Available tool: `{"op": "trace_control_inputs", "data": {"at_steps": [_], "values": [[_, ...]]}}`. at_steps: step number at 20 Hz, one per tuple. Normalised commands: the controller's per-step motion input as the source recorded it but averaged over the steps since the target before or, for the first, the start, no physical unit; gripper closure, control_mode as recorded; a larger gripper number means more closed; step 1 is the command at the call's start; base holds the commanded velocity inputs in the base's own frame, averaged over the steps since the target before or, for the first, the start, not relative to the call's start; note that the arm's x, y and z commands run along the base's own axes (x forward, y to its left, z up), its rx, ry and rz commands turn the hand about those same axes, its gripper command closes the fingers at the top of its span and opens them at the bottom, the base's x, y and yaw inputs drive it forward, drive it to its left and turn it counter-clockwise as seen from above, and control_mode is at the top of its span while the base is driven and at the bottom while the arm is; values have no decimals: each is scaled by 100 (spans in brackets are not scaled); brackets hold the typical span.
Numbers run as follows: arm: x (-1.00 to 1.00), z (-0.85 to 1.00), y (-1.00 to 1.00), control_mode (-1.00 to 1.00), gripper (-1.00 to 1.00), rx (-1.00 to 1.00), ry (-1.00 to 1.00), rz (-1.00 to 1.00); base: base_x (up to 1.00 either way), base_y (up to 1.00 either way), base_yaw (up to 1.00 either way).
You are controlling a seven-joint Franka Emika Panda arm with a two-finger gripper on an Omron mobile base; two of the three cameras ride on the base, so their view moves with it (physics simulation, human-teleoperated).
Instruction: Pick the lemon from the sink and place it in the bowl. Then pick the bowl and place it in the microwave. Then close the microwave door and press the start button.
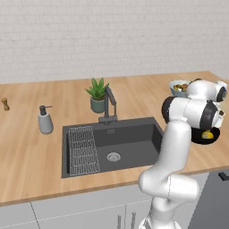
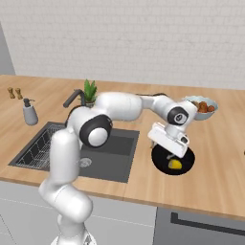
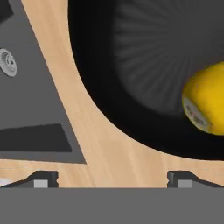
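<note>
The yellow lemon lies inside the shallow black bowl, which stands on the wooden counter just right of the dark grey sink. My gripper hangs close over the bowl's sink-side rim, open, with nothing between its fingertips. The lemon sits off to one side of the jaws, apart from them. The microwave and its door are out of view.
A pale bowl with colourful contents stands behind the black bowl. A faucet, potted plant and soap dispenser line the sink's back. A wire rack lies in the basin's left part.
</note>
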Motion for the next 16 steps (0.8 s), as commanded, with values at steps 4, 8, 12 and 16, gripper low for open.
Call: {"op": "trace_control_inputs", "data": {"at_steps": [4,8,12,16], "values": [[13,2,56,-100,-100,0,0,27,0,0,0],[36,-5,32,-100,-100,0,0,35,0,0,0],[47,-8,9,-100,-100,0,0,37,0,0,0],[66,-9,-19,-100,-100,5,0,31,0,0,0]]}}
